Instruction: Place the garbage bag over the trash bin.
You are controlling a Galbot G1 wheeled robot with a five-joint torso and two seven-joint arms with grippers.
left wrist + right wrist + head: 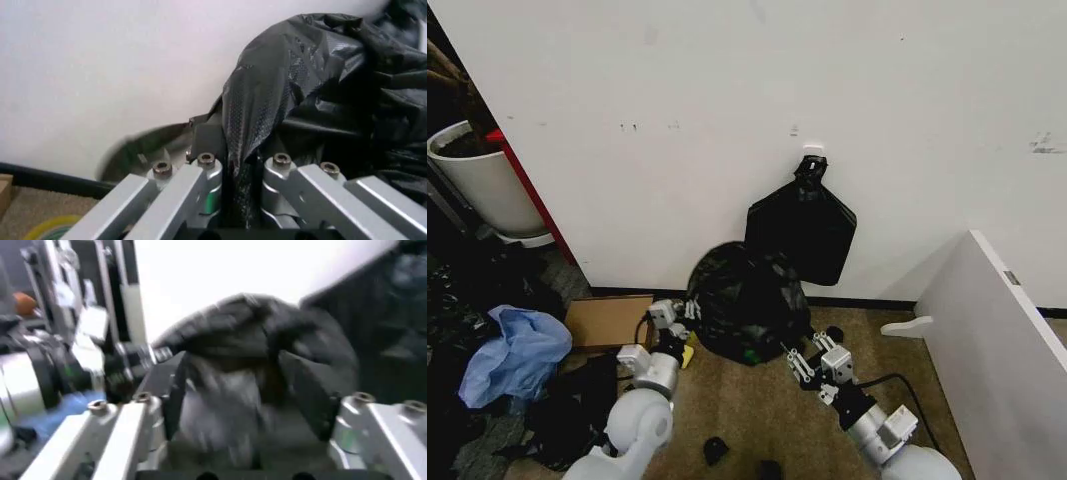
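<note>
Against the wall (727,120): garbage bag (745,300), between left gripper (677,318) and right gripper (812,352). Behind it, hung bundle (802,228). Leftward, cardboard box (607,320), planter (482,180).

It looks like a storage corner of an office or lab. A plain white wall (757,110) stands at 12 o'clock above brown carpet floor (747,410). At 9 o'clock lie a cardboard box (607,320), a blue plastic sheet (517,355) and a white planter pot (482,185).
</note>
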